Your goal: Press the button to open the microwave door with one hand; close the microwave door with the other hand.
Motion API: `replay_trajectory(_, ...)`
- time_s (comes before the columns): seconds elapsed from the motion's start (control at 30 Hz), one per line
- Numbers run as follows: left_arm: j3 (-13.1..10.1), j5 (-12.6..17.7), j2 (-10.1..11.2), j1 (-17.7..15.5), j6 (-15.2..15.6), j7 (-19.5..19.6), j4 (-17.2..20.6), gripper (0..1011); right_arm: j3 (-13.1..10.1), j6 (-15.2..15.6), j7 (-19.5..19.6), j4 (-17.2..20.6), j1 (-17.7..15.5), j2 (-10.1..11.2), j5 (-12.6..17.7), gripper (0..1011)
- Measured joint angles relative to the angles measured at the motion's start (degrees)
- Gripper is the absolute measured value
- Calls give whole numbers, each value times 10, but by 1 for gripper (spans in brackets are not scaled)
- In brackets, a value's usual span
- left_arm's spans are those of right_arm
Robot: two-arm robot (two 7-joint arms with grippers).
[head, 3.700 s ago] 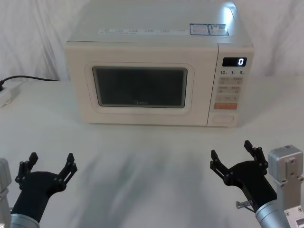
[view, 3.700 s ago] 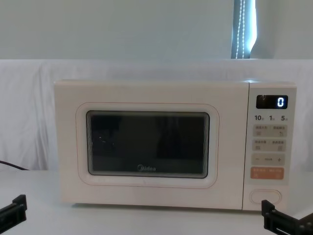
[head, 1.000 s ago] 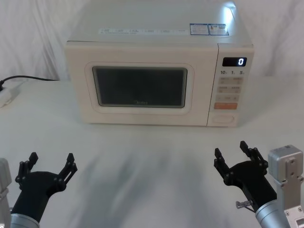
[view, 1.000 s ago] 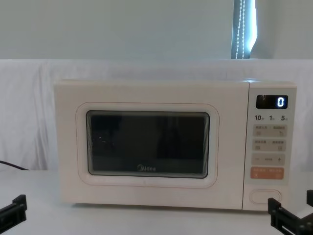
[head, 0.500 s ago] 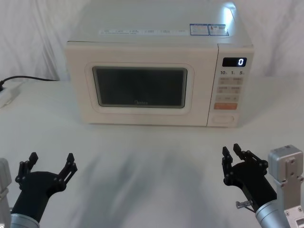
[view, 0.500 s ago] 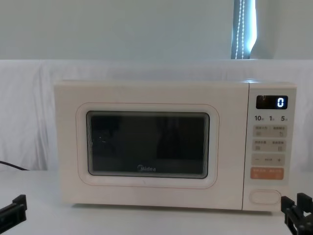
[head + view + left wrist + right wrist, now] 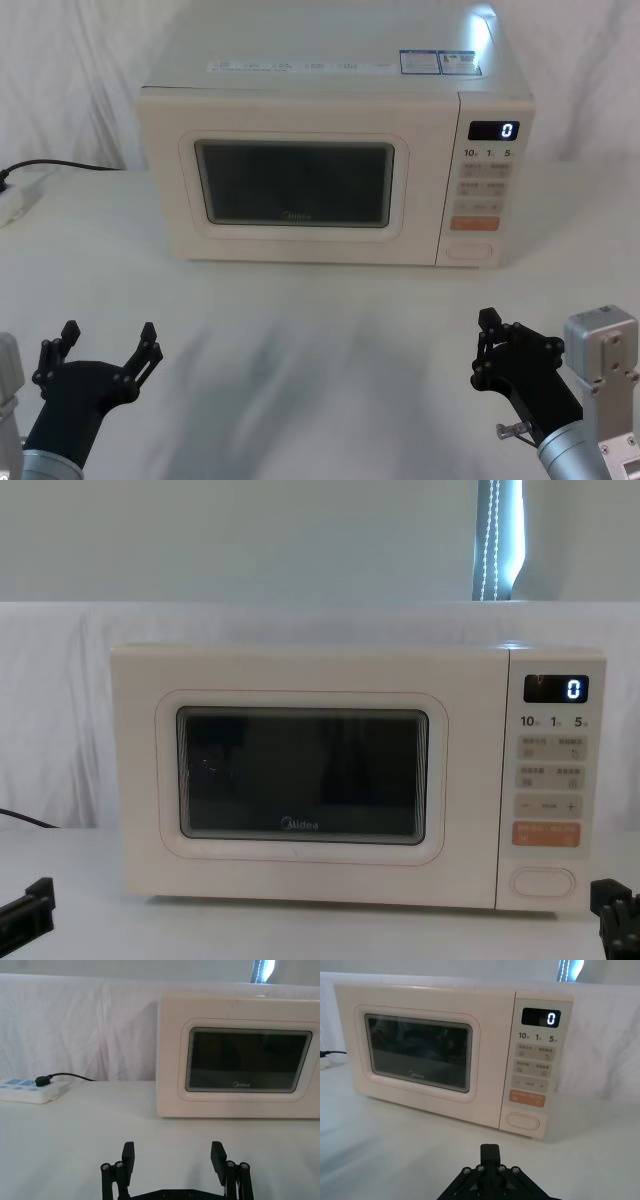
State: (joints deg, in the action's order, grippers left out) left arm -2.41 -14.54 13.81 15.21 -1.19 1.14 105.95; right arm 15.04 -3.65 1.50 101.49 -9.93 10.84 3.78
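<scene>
Toward the far edge of the white-draped tabletop, set right of centre, stands the boxy cream-white microwave with its dark-windowed door shut flush against the body and its black digital display showing "0". The narrow key panel runs down the oven's right side, and at its foot, under the orange rectangular key, sits the wide pill-shaped cream button. Near the front edge on the right, the black blocky right gripper hovers above the cloth with its two fingers drawn together into a single point and nothing between them; in the right wrist view that closed tip points toward the pill button but is well apart from it. Near the front left corner the black left gripper waits with its fingers spread wide, holding nothing, its wrist camera looking at the closed door. A white power strip with a black cord lies at the left edge. By my reading the first step is in hand: the right arm is preparing to press, with no contact made yet. The next move calls for carrying the closed tip forward and slightly up, squarely onto the pill button and clear of the orange key, with the left gripper kept out of the door's swing.
</scene>
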Motion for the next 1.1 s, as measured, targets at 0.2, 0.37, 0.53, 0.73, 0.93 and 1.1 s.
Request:
replay_trajectory(0.2, 0, 0, 0, 0, 0, 0, 0, 1001, 0, 0, 0, 0, 0, 0, 0, 0)
replay_trajectory(0.37, 0, 0, 0, 0, 0, 0, 0, 1001, 0, 0, 0, 0, 0, 0, 0, 0)
replay_trajectory(0.53, 0, 0, 0, 0, 0, 0, 0, 1001, 0, 0, 0, 0, 0, 0, 0, 0)
replay_trajectory(0.73, 0, 0, 0, 0, 0, 0, 0, 1001, 0, 0, 0, 0, 0, 0, 0, 0)
replay_trajectory(0.93, 0, 0, 0, 0, 0, 0, 0, 1001, -8, 10, -2, 0, 5, -10, -14, 0)
replay_trajectory(1.1, 0, 0, 0, 0, 0, 0, 0, 1001, -14, 18, -7, -5, 15, -20, -25, 0)
